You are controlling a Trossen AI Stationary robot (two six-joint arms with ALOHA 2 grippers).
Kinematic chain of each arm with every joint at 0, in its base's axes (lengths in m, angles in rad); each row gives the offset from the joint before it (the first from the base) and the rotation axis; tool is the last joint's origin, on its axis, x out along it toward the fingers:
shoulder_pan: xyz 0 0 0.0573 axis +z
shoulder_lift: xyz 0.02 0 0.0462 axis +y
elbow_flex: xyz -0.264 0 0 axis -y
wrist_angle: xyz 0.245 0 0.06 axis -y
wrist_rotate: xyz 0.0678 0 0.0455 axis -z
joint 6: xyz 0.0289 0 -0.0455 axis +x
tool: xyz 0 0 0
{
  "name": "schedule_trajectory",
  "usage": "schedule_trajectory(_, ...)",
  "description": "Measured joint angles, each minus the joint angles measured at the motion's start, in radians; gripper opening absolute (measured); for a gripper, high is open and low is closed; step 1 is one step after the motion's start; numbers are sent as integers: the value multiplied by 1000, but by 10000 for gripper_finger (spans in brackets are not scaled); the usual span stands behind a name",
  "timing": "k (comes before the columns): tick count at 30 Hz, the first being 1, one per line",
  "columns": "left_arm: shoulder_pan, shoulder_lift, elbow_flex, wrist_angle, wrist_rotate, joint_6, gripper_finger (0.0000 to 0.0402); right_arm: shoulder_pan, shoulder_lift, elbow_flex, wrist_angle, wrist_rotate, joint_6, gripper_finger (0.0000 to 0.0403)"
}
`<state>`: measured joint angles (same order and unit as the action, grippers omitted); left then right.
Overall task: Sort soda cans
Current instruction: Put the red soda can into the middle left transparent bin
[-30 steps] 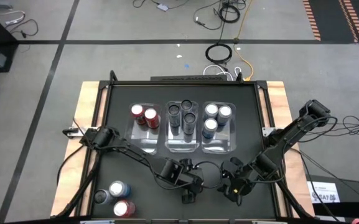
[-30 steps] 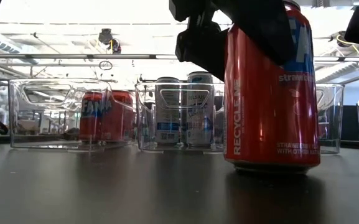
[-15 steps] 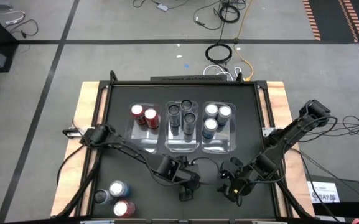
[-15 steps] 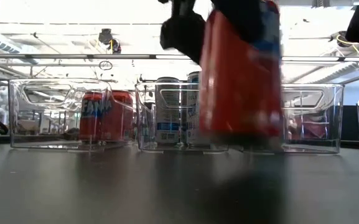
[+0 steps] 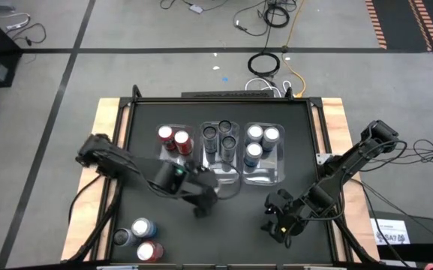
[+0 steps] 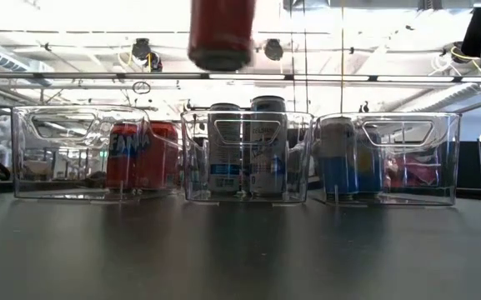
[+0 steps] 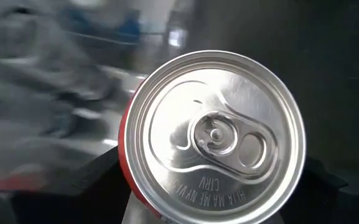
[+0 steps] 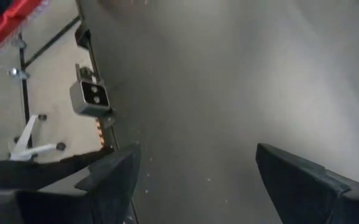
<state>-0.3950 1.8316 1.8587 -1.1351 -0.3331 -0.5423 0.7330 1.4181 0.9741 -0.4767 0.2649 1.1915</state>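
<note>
A red soda can [image 6: 221,32] hangs high above the table, and its silver top [image 7: 216,137] fills the left wrist view. My left gripper [image 5: 200,204] is shut on it, near the table's middle, in front of the bins. Three clear bins stand in a row at the back: red cans [image 5: 174,139] in the left one, dark cans [image 5: 221,139] in the middle one, silver-blue cans [image 5: 260,142] in the right one. Three loose cans [image 5: 139,240] stand at the near left corner. My right gripper [image 5: 276,223] waits open at the near right, its fingers [image 8: 114,180] apart over bare table. My left gripper pinches the red can between its two fingers [image 7: 98,180], one on each side of the body [image 7: 125,149] just below the top rim. The fingers come slanting down from above. The can hangs top up, its bottom [image 6: 221,58] lifted clear of the table.
The black tabletop [image 5: 239,240] lies bare between the bins and the near edge. Wooden borders [image 5: 103,135] run along the table's left and right sides. Cables lie on the floor beyond the far edge.
My left gripper has risen with the red can and gone toward the table's left and far edge, nearer the bins. The can stood on the table a second ago; now it is lifted clear, high above the tabletop.
</note>
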Motion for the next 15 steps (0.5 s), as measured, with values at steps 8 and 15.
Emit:
schedule_trajectory(8,5,-224,-109,-133,-140,34,322,-14,0,0,11,55,58,311)
schedule_trajectory(15,69,-462,-460,-47,-120,86,322,-40,0,0,26,129,161,311)
